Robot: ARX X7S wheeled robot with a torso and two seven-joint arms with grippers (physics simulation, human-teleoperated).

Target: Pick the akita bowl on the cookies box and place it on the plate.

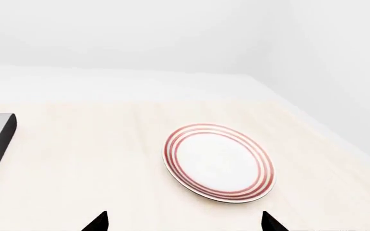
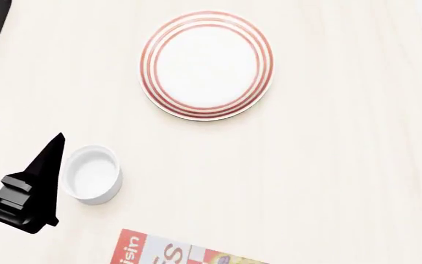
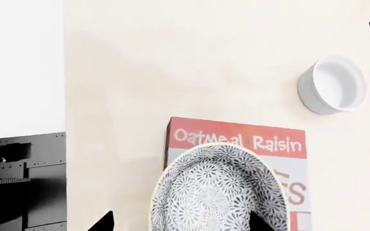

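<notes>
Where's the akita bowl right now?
In the right wrist view, the akita bowl sits on the cookies box, between the right gripper's fingertips; the head view doesn't show it.

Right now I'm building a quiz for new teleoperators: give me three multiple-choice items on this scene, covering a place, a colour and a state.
1. Where does the akita bowl sit?
A. on the cookies box
B. on the plate
C. inside the white cup

2. What colour are the plate's rings?
A. blue
B. red
C. green

3. What is on the plate?
A. the bowl
B. the cup
C. nothing

Answers:
1 A, the right wrist view shows the bowl resting on the carton.
2 B, red rings circle its rim.
3 C, its white centre is bare in the head view.
</notes>
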